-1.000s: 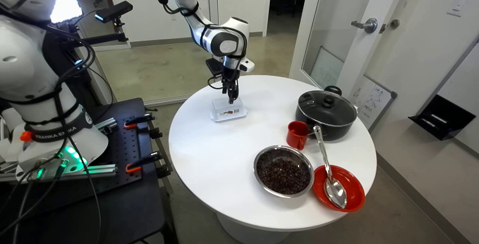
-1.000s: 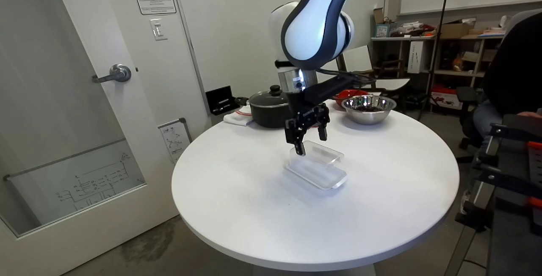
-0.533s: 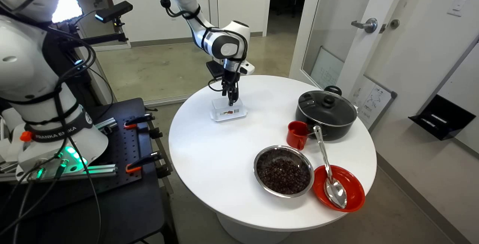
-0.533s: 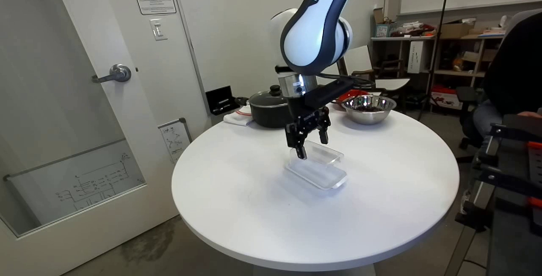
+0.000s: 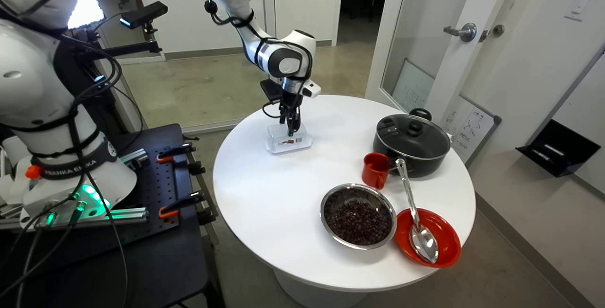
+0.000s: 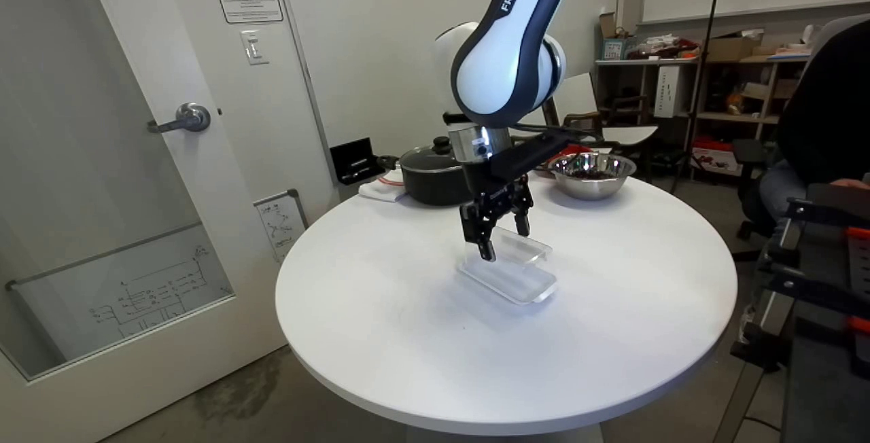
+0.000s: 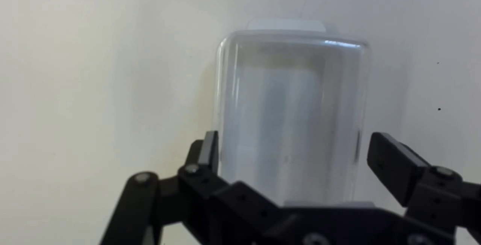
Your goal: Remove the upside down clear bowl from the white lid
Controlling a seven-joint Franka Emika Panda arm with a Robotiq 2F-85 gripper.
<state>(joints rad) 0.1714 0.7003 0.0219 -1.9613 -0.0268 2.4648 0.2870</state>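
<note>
The clear bowl is upside down on the white lid, whose end tab shows past the bowl in the wrist view. In both exterior views, the clear bowl and the lid lie on the white round table. My gripper is open and empty, with one finger on each side of the bowl in the wrist view. The left finger appears close to the bowl's side; the right finger has a gap. Contact cannot be told. The gripper points down over the bowl in both exterior views. The bowl's near end is partly hidden by the gripper.
On the table stand a black pot, a red mug, a metal bowl of brown food and a red bowl with a spoon. A white cloth lies beside the pot.
My gripper has come down a little toward the clear bowl, its fingers still apart. The bowl and the lid have not moved.
</note>
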